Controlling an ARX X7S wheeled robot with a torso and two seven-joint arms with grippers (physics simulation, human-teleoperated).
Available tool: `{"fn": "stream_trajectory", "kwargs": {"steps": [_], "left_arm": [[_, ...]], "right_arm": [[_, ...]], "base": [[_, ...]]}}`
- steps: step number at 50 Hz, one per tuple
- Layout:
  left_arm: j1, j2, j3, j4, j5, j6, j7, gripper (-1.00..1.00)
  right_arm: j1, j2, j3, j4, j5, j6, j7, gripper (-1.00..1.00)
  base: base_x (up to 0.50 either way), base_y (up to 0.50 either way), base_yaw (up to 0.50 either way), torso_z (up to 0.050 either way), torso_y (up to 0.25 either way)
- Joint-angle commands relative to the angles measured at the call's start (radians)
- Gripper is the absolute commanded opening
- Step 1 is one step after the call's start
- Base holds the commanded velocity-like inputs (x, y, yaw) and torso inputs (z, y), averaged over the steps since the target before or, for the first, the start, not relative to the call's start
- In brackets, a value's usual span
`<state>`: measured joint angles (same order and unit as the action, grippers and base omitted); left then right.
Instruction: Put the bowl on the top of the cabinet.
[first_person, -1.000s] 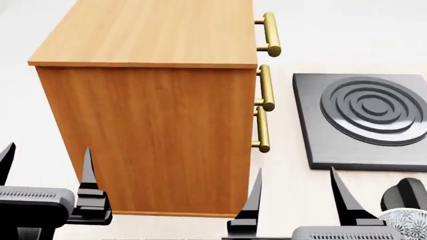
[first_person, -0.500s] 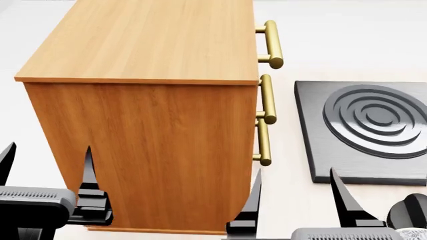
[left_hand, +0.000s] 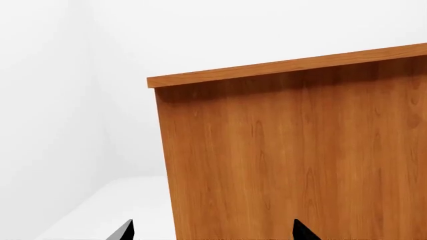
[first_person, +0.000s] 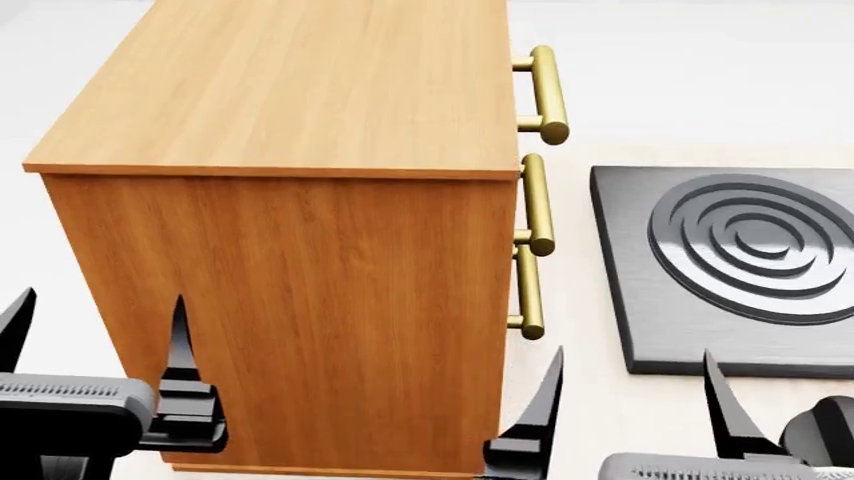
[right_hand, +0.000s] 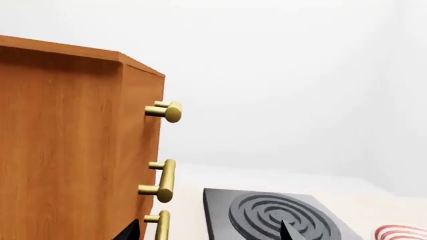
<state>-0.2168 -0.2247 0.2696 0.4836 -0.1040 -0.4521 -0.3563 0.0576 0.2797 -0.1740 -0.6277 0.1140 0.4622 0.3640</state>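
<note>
Cabinet (first_person: 280, 290) matt wood-grain; handles (first_person: 537, 205) shiny brass.

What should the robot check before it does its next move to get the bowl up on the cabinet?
1. Cabinet top free for the bowl: ok, nothing shows on the part in view.
2. Left gripper open and holding nothing: ok.
3. Right gripper open and holding nothing: ok.
4. Bowl in sight: not ok, none of the three views shows it clearly.
5. Brass handles out of the way: cannot tell, they stick out on the side facing the dark grey ringed slab, near the right gripper.
6. Bowl grasped: not ok, not yet.
</note>
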Motion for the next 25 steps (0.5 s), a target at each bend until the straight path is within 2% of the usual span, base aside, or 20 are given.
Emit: {"fn": "stream_trajectory", "kwargs": {"steps": [1,6,7,10,13,15,20,25], "left_arm": [[-0.001,-0.002,0.004,-0.014,-0.004,0.009,-0.004,1.00],[-0.006,-0.001,0.007,-0.021,-0.006,0.011,-0.006,1.00],[-0.006,-0.001,0.010,-0.022,-0.006,0.011,-0.006,1.00],[-0.008,0.000,0.013,-0.027,-0.006,0.011,-0.007,1.00],[-0.010,-0.001,0.013,-0.030,-0.010,0.012,-0.006,1.00],[-0.013,0.000,0.019,-0.036,-0.006,0.011,-0.009,1.00],[-0.017,-0.001,0.022,-0.034,-0.007,0.006,-0.011,1.00],[-0.018,-0.001,0.025,-0.047,-0.008,0.016,-0.012,1.00]], "right_arm": [[0.030,0.021,0.087,-0.153,0.147,0.305,-0.019,1.00],[0.040,0.039,0.136,-0.236,0.168,0.404,0.004,1.00],[0.062,0.052,0.164,-0.284,0.213,0.543,0.004,1.00],[0.079,0.094,0.169,-0.317,0.205,0.626,0.023,1.00],[0.073,0.139,0.161,-0.335,0.189,0.644,0.026,1.00],[0.063,0.133,0.200,-0.336,0.217,0.680,0.013,1.00],[0.071,0.161,0.194,-0.378,0.227,0.770,0.022,1.00],[0.054,0.238,0.176,-0.418,0.302,0.825,0.110,1.00]], "base": [[0.00,0.00,0.00,0.000,0.000],[0.00,0.00,0.00,0.000,0.000],[0.00,0.00,0.00,0.000,0.000],[0.00,0.00,0.00,0.000,0.000],[0.00,0.00,0.00,0.000,0.000],[0.00,0.00,0.00,0.000,0.000],[0.00,0.00,0.00,0.000,0.000],[0.00,0.00,0.00,0.000,0.000]]}}
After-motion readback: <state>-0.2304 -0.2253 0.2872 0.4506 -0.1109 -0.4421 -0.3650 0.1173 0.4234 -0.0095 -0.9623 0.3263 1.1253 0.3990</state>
